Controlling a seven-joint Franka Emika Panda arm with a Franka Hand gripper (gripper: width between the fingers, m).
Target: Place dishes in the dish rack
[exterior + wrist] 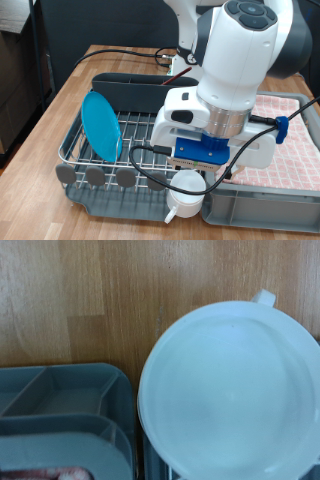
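The arm reaches down over the dish rack [100,150], which sits on a wooden bench [50,115]. The gripper [205,165] hangs directly above a white mug [187,195]; in the exterior view the mug sits at about five o'clock from the middle of the rack, near its front edge, with its handle pointing towards the exterior view's bottom. The jaws are apart there, not clamped on the mug, though the wrist view shows none of the fingers.

In the wrist view the mug [235,395] fills most of the frame as a pale round opening seen from straight above, its handle a small stub on the rim. Beside it lies a grey compartmented tray [60,410], and wood grain covers the rest.

A light-blue plate [101,124] stands on edge in the rack's wire grid, at about ten o'clock from the mug in the exterior view and well apart from it. Round grey discs [95,177] line the rack's near edge, and a tall dark compartment [125,90] runs along its far side. At three o'clock from the rack, a red-checked cloth [295,135] lies in a grey crate [265,210]. Black cables [120,55] trail across the bench behind the arm.
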